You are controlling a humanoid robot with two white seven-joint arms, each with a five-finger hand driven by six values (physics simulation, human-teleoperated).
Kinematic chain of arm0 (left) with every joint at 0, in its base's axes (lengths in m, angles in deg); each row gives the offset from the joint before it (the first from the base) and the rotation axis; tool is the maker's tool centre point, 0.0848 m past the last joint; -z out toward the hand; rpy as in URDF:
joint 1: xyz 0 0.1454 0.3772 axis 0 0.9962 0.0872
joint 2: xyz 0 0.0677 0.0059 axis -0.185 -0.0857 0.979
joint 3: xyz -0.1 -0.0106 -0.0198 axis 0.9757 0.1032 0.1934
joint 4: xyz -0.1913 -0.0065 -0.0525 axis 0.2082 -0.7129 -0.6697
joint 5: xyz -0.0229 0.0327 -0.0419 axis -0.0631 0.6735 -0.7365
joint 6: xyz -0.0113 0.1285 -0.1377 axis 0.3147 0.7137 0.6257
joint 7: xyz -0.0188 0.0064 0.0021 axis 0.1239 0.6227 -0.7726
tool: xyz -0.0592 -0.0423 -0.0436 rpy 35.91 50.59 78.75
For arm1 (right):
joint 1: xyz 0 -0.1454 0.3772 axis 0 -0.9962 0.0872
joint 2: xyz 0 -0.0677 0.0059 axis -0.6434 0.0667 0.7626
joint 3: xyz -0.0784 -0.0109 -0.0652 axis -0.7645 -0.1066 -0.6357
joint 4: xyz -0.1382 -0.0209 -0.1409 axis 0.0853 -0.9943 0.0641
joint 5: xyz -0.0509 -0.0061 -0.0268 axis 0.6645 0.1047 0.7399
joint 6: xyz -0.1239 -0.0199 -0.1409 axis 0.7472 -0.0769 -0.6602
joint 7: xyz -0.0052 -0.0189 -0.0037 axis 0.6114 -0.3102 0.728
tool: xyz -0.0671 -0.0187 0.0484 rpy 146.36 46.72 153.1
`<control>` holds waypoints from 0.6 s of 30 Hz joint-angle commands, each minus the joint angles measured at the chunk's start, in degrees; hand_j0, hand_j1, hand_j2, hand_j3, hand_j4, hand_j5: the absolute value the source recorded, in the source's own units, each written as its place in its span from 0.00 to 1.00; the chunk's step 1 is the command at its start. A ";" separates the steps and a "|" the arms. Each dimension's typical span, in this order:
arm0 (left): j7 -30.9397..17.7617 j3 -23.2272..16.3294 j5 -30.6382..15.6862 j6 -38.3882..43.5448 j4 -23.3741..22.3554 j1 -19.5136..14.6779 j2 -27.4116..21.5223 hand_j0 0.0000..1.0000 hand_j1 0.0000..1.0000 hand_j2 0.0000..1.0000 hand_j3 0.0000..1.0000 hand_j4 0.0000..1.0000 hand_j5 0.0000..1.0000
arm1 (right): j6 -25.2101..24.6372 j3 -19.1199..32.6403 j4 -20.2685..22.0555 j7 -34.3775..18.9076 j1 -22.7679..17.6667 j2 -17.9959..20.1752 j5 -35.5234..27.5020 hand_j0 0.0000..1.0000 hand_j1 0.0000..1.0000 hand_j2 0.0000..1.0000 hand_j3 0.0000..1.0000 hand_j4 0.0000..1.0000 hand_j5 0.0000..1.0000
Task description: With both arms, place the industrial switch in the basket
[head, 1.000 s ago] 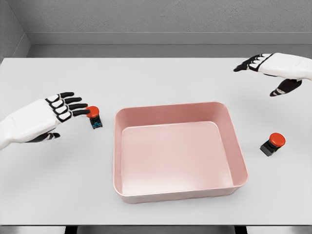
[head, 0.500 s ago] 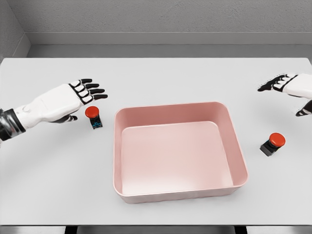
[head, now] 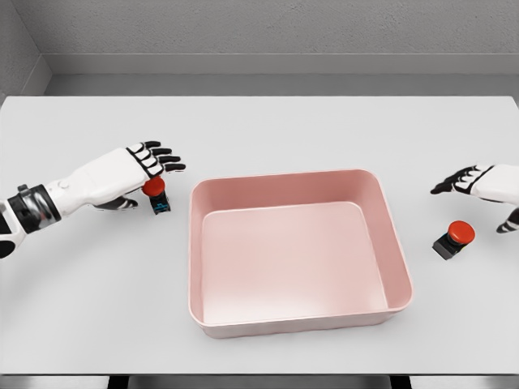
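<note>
Currently: left hand [head: 134, 168] fingers spread, palm down, hovering over left switch [head: 156, 195] beside pink basket [head: 195, 243]; right hand [head: 486, 185] fingers spread, hovering just behind right switch [head: 454, 239]; both switches on table [head: 268, 130], outside basket.

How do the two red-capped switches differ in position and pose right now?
The left switch sits close beside the pink basket, partly under the left hand; the right switch lies farther from the basket, with the right hand apart from it. The left switch stands upright; the right switch looks tilted. Both rest on the table, outside the basket.
</note>
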State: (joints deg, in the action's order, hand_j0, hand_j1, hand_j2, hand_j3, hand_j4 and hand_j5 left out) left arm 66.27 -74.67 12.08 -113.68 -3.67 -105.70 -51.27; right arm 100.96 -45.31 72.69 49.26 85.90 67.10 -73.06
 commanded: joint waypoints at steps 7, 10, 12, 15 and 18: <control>0.20 -1.35 -0.23 -0.01 -0.82 -0.44 1.06 1.00 1.00 1.00 1.00 1.00 1.00 | -0.11 0.06 0.24 0.14 -1.93 -0.93 -0.34 1.00 1.00 1.00 1.00 1.00 1.00; 0.38 -1.35 -0.67 -0.01 -0.65 -0.35 0.97 1.00 1.00 1.00 1.00 1.00 1.00 | -0.11 0.06 1.21 0.14 -2.81 -1.02 -0.34 1.00 1.00 1.00 1.00 1.00 1.00; 0.55 -1.44 -0.76 -0.01 -0.56 -0.27 0.89 1.00 1.00 1.00 1.00 1.00 1.00 | -0.11 -0.03 1.30 0.14 -3.25 -1.28 -0.34 1.00 1.00 1.00 1.00 1.00 1.00; 0.55 -1.79 -0.67 -0.01 -0.56 -0.18 0.80 1.00 1.00 1.00 1.00 1.00 1.00 | -0.11 -0.11 1.30 0.05 -3.78 -2.43 -0.34 1.00 1.00 1.00 1.00 1.00 1.00; 0.55 -1.88 -0.58 -0.01 -0.56 0.09 0.27 1.00 1.00 1.00 1.00 1.00 1.00 | -0.11 -0.03 1.21 0.05 -4.22 -2.43 -0.34 1.00 1.00 1.00 1.00 1.00 1.00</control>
State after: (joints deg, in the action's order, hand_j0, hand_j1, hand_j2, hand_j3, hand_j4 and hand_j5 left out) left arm 66.77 -76.47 11.83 -113.67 -4.26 -105.62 -50.70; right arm 100.94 -45.42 73.91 49.31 81.68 64.77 -73.07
